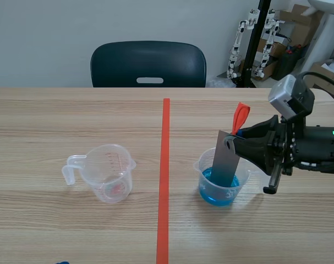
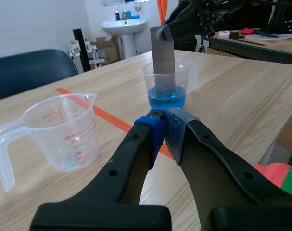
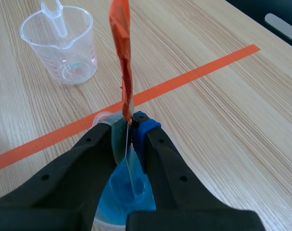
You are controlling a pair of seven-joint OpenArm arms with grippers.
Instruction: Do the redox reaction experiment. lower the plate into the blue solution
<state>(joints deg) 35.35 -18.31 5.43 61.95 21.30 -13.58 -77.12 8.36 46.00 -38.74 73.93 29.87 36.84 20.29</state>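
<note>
**Plate dipped by its top edge into the blue solution**

The left pincer [image 2: 165,127] is pressed together on nothing and sits low over the counter [image 1: 45,121], probably to stay clear of the work. A clear measuring cup [image 1: 107,175] stands left of the tape line [image 1: 165,165]. Right of the line, the cup of blue solution [image 1: 222,190] holds the grey plate [image 1: 225,162], which leans slightly with its lower end in the liquid. The right pincer [image 1: 236,142] pinches the plate's top edge by the orange tag [image 1: 240,116], so its pads sit above the liquid.

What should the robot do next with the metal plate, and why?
Probably ease the plate slightly lower: the right end effector grips its top, and only its lower end sits in the blue solution, seemingly not touching the bottom of the cup.
</note>
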